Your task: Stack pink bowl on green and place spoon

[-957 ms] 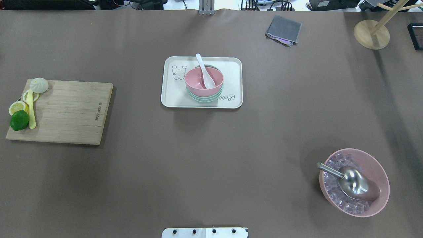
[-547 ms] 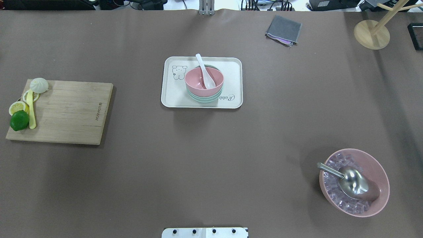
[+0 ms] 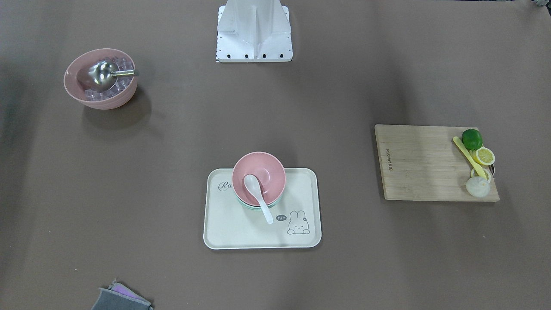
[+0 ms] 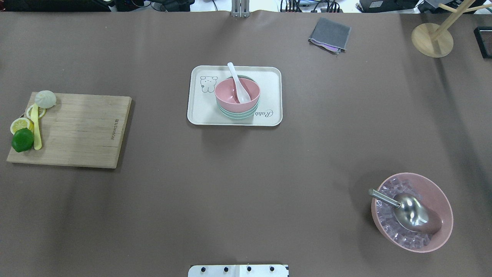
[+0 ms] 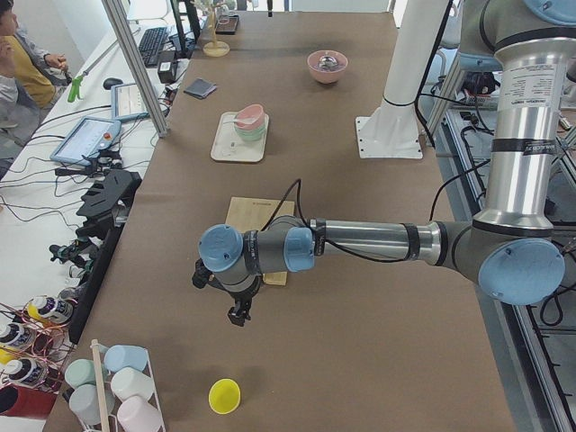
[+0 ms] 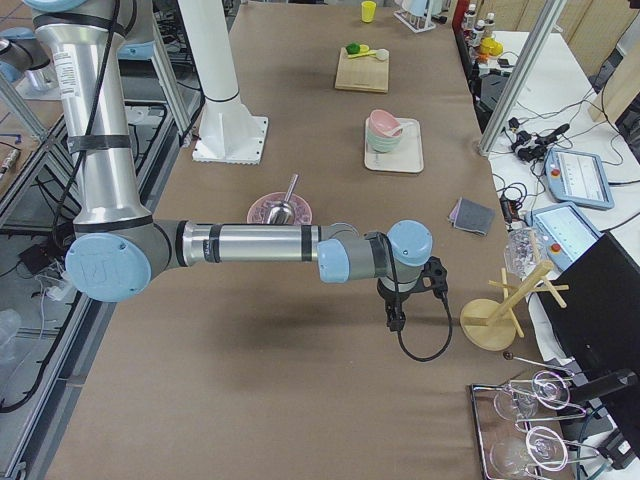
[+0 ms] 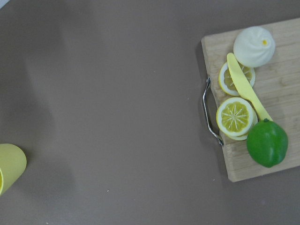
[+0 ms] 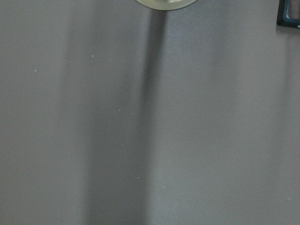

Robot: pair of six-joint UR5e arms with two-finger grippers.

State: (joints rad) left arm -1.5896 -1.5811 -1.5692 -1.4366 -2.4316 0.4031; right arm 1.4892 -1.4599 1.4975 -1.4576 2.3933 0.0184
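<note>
The pink bowl (image 4: 246,96) sits nested on the green bowl (image 4: 238,114) on a cream tray (image 4: 200,111) at the table's middle. A white spoon (image 4: 238,82) rests in the pink bowl, handle over the far rim. The stack also shows in the front view, pink bowl (image 3: 269,174), spoon (image 3: 258,196). My left gripper (image 5: 238,315) shows only in the exterior left view, far from the tray, past the cutting board; I cannot tell whether it is open or closed. My right gripper (image 6: 393,322) shows only in the exterior right view, near the wooden stand; I cannot tell whether it is open or closed.
A wooden cutting board (image 4: 80,130) at the left holds a lime (image 4: 22,140), lemon slices, a yellow knife and a bun. A large pink bowl (image 4: 442,200) with ice and a metal scoop stands at the near right. A grey cloth (image 4: 330,34) and a wooden stand (image 4: 432,40) lie at the far right.
</note>
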